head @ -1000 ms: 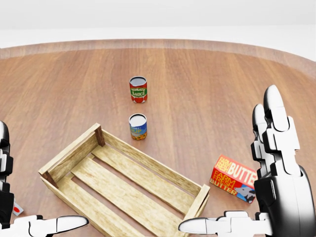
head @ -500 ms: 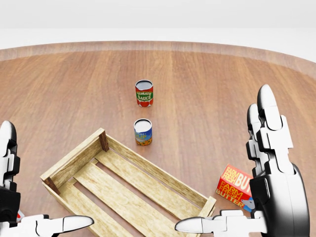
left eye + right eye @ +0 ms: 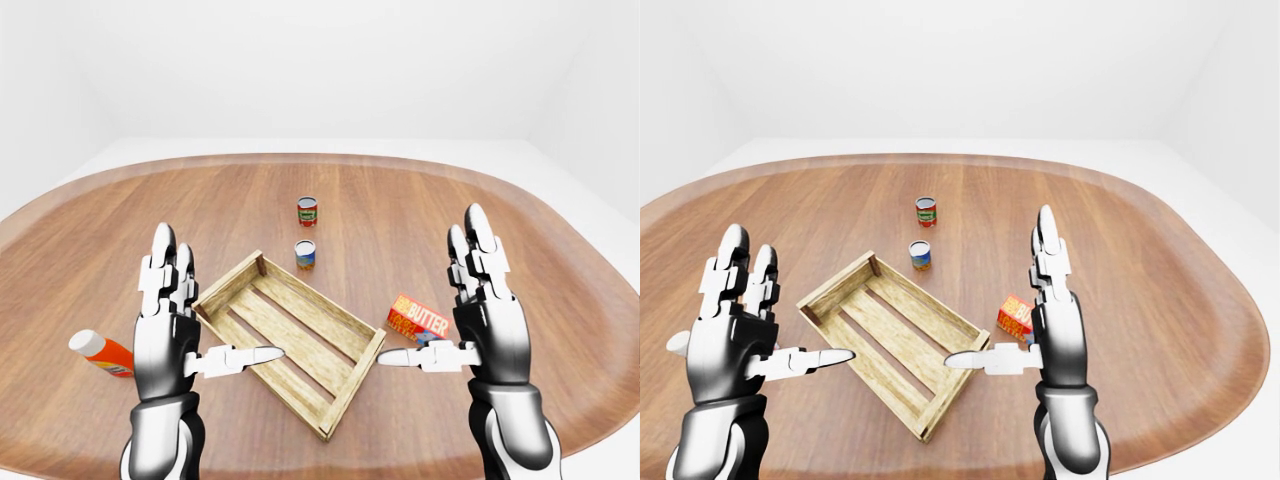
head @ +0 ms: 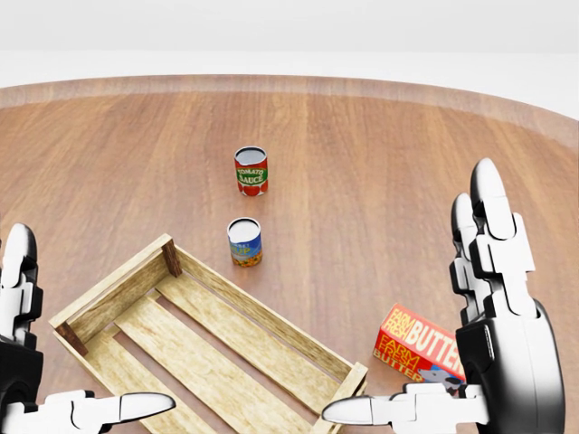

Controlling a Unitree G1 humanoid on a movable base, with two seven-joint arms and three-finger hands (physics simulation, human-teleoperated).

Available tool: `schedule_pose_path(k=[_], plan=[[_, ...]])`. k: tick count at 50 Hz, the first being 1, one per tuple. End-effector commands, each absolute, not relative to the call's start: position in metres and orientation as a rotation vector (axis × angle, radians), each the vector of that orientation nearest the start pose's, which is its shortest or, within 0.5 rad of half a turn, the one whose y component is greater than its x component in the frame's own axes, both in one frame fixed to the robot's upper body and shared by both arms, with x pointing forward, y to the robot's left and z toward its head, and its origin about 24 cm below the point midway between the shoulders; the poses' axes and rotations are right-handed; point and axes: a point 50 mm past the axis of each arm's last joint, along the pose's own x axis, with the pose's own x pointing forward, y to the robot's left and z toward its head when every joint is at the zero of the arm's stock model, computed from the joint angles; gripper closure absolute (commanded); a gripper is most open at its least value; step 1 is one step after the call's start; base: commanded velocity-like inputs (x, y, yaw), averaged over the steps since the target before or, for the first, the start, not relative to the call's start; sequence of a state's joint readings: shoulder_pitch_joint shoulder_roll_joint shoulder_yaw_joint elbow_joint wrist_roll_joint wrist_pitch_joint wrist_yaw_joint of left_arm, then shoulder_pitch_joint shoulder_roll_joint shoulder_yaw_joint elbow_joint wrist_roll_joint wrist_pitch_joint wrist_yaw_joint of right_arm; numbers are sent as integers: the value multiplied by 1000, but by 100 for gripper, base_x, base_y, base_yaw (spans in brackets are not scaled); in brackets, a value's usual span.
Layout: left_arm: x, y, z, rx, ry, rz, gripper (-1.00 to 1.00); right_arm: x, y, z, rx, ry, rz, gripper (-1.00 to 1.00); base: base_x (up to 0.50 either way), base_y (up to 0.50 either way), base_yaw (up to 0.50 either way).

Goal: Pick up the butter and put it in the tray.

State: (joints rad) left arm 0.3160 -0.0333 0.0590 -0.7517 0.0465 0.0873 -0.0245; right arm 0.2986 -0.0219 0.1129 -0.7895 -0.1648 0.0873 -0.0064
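Both hands, left hand (image 3: 170, 335) and right hand (image 3: 490, 320), are hovering with fingers spread apart and gripping nothing, butter (image 3: 418, 320) lying on the bench (image 3: 120, 210) lower right of center, just beside the empty wooden tray (image 3: 290, 340), partly behind the right hand.

The red-and-orange butter (image 3: 419, 319) box lies flat just right of the slatted wooden tray (image 3: 288, 338).
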Motion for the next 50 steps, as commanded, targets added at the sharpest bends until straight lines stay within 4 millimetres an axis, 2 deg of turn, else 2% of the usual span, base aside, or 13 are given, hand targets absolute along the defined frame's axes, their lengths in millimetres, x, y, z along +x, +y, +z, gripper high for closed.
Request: schedule_pose_path(k=[1,35,42,43,50], plan=[[176,176,140,72,-355,142,-100,177,-146,150,-153,-409,-35,-100,10,1,0],[171,175,145,70,-374,128,-100,177,-146,150,-158,-410,-47,-100,0,0,0],[172,176,145,72,-375,134,-100,190,-157,133,-186,-336,-104,-100,0,0,0],[173,177,143,72,-368,136,-100,193,-162,130,-122,-325,-110,-100,0,0,0],[170,182,147,70,-386,156,-100,211,-166,128,-144,-321,-77,-100,0,0,0]])
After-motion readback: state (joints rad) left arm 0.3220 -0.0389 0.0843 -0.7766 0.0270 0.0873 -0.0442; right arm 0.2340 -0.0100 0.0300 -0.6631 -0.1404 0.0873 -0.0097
